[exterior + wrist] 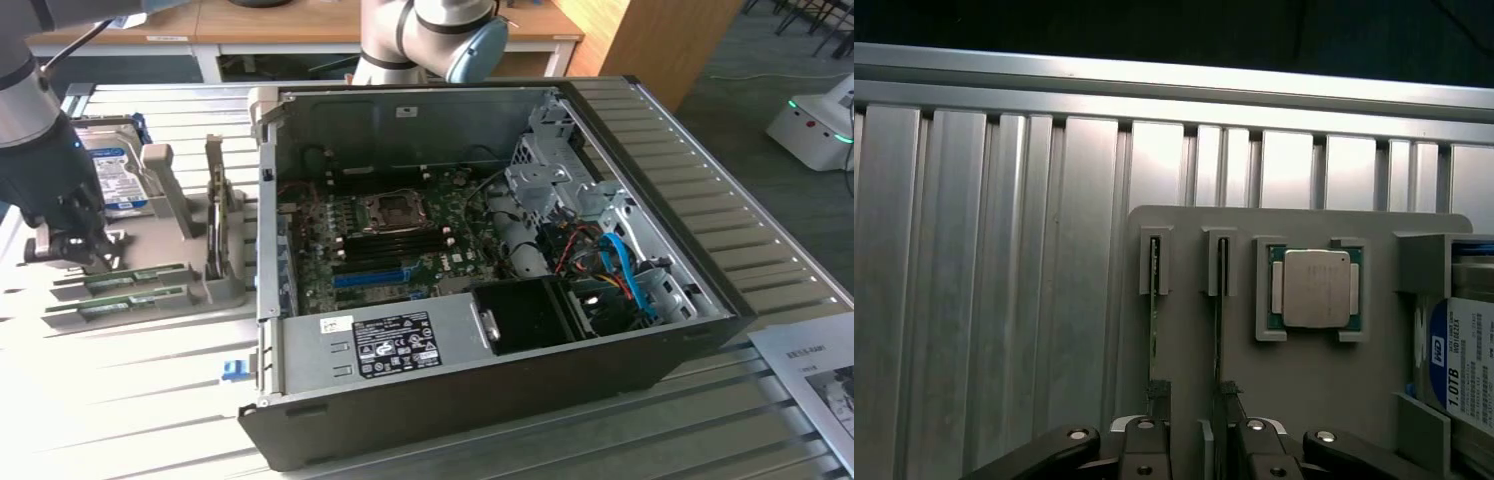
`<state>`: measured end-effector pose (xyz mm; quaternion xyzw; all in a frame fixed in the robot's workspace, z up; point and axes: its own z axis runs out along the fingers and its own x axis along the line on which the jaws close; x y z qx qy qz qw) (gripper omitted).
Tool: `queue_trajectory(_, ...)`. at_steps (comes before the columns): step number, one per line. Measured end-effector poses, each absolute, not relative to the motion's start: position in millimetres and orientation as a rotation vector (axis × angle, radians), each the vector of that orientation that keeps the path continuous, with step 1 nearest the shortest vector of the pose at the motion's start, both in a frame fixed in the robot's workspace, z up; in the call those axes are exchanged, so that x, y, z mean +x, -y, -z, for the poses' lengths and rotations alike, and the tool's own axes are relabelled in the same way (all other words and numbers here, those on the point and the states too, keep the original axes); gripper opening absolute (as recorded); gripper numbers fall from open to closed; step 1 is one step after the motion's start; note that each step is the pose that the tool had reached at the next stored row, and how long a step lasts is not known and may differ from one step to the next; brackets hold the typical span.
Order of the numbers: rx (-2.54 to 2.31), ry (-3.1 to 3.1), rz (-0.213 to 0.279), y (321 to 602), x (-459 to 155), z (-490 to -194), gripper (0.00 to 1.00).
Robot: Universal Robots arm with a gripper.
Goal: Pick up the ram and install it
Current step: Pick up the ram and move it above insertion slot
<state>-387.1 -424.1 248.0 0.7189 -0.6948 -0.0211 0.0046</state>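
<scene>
Two ram sticks (1154, 330) stand edge-up in the grey holder (1304, 400); the spread gripper (1192, 392) hovers over them, pick pending. Gripping likely needs centring on one.

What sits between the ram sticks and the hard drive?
A silver processor chip sits between the ram sticks and the hard drive, seen in the wrist view.

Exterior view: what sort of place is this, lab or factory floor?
Probably a robotics lab bench set up for PC assembly trials: an open computer case on a slatted aluminium table, a grey parts tray holding ram sticks, and office-style wooden desks behind.
</scene>
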Motion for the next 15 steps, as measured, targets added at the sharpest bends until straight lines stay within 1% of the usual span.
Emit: queue_trajectory(15,2.252,2.177,0.066,439,-387,-248,0.31)
